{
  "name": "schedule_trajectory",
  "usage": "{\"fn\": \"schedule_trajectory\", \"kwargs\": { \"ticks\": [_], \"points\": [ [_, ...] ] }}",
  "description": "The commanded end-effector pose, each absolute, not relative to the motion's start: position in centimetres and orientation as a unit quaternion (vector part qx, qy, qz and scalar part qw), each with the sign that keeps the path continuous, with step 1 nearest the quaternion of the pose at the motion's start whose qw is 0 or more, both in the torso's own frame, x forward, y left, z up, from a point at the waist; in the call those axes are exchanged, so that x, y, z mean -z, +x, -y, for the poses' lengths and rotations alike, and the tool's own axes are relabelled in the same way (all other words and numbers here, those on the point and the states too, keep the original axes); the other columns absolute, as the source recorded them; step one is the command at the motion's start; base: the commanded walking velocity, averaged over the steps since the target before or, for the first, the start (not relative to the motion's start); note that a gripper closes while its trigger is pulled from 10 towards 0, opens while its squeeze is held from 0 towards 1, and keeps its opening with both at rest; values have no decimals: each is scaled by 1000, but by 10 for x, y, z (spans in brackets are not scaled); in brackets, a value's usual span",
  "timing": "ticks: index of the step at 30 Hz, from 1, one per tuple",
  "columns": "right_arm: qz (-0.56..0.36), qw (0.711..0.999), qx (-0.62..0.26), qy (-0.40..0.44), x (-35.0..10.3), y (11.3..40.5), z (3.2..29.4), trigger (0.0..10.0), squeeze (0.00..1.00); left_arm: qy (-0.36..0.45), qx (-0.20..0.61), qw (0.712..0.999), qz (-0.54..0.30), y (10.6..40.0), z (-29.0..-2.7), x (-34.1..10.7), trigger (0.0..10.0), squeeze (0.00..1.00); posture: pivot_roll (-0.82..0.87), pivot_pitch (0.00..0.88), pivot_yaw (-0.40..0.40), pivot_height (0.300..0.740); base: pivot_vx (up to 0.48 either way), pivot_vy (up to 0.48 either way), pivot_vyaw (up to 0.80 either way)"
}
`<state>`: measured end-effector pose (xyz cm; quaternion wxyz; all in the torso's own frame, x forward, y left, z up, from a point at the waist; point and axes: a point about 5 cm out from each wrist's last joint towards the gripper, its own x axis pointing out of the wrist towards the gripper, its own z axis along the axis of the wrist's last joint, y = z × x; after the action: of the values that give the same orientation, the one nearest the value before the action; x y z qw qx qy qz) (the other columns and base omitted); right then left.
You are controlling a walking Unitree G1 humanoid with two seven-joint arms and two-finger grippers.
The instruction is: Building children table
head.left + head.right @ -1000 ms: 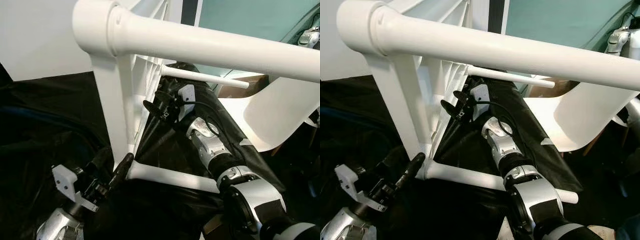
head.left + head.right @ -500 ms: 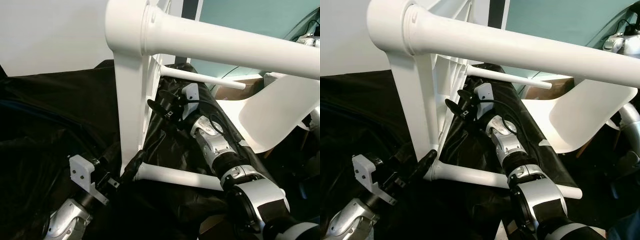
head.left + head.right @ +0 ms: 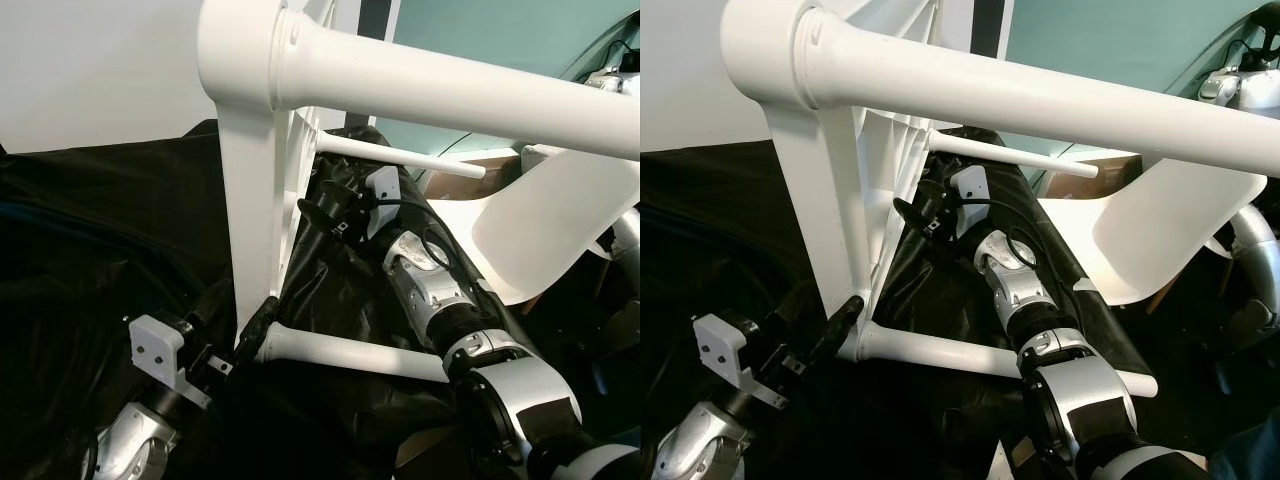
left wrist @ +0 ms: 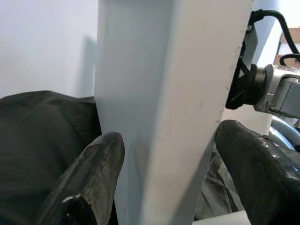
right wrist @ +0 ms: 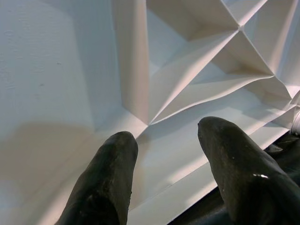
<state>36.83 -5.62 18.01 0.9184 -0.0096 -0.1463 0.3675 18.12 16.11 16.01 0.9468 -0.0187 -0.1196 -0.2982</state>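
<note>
Left end effector [image 4: 164, 154] straddles the white table's edge [image 4: 154, 93], contact unclear; right end effector [image 5: 164, 154] open, grasp hidden.

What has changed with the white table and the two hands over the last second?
The white plastic table, tipped on its side, swung rightward across the head views, then eased slightly back; part may be camera motion. The left hand kept straddling the table's edge near the lower leg. The right hand stayed against the ribbed underside. The black cloth looks unchanged.
</note>
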Motion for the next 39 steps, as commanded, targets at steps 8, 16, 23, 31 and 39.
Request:
{"fn": "schedule_trajectory", "kwargs": {
  "ticks": [8,16,23,31,39],
  "points": [
    [147,920,-364,-12,-183,370,58,10000,0,-65,245,962,104,179,-164,-153,10000,0,147,0,-108,740,0,0,0],
    [147,922,-357,-13,-183,371,62,10000,0,-104,255,956,96,174,-149,-149,10000,0,140,0,-107,740,0,0,0],
    [146,923,-355,-12,-182,370,63,10000,0,-109,259,953,117,180,-135,-152,10000,0,138,0,-103,740,0,0,0],
    [144,925,-353,-11,-180,370,63,10000,0,-106,280,944,141,186,-120,-162,10000,0,136,0,-95,740,0,0,0],
    [143,925,-351,-14,-180,370,64,10000,0,-54,255,956,134,208,-110,-162,10000,0,119,0,-87,740,0,0,0]
  ]
}}
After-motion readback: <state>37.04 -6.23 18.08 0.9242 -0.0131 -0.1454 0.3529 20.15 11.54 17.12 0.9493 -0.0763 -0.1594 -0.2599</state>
